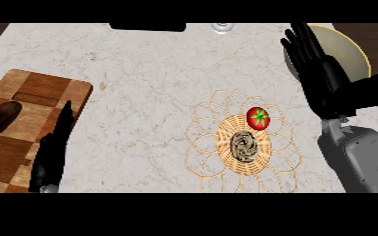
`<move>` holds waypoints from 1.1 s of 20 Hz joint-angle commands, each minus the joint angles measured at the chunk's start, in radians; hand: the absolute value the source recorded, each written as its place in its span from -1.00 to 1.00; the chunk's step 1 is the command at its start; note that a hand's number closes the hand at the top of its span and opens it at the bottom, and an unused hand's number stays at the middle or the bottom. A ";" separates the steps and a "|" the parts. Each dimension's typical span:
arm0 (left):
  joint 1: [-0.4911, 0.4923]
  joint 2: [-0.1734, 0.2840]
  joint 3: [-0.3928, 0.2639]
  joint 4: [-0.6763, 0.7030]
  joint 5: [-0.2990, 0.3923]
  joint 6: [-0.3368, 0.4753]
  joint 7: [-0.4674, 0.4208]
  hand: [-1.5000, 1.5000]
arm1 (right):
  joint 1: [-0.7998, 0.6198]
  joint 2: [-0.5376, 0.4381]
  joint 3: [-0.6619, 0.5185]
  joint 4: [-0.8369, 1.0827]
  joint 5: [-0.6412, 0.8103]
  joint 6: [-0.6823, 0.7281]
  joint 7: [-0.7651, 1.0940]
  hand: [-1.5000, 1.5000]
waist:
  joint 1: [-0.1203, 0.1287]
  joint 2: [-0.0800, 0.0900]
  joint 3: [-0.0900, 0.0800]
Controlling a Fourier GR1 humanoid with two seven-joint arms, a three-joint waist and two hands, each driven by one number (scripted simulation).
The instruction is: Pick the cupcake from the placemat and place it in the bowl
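One cupcake (pixel 244 145) is seen from above: round, brown and cream swirled top, no wrapper detail made out. It sits at the centre of the placemat (pixel 209 156), on the woven tan disc. One placemat is counted, with a ring of looped wire-like petals around the disc, laid toward the near right part of the tabletop (pixel 148 70). One tomato (pixel 258 117), red with a green stem, rests on the disc's far right rim, just beside the cupcake; contact between the two cannot be told.

One bowl (pixel 353 50), pale yellow-green, lies at the far right corner. Much of it is hidden behind the right robot hand (pixel 321 75), and its right rim is just inside the view's edge.

Two robot hands are counted. The right robot hand is held open, fingers straight and pointing away, over the bowl's left part, nothing held. The left robot hand (pixel 52 152) is seen at the near left edge, edge-on, fingers straight, nothing held; its lower part is cut off.

One wooden board (pixel 52 92), chequered brown, lies at the left edge, partly cut off. A dark brown object (pixel 9 114) on it is cut by the edge and not identified. At the far edge, one dark flat shape (pixel 148 26) and one small glassy item (pixel 223 27) are cut off and hard to make out.
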 commanded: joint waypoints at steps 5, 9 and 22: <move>-0.119 -0.047 -0.112 -0.107 0.101 -0.243 -0.099 0.00 | 0.118 -0.007 0.078 -0.090 0.069 0.035 -0.071 1.00 | -0.027 -0.009 0.059; -0.215 -0.112 -0.156 -0.096 0.140 -0.301 -0.082 0.00 | 0.205 -0.084 0.188 -0.009 0.301 -0.026 -0.068 1.00 | -0.032 -0.002 0.059; -0.235 -0.124 -0.139 -0.027 0.138 -0.384 -0.115 0.00 | 0.003 -0.265 0.330 0.007 0.608 0.196 0.135 -1.00 | -0.001 -0.007 0.056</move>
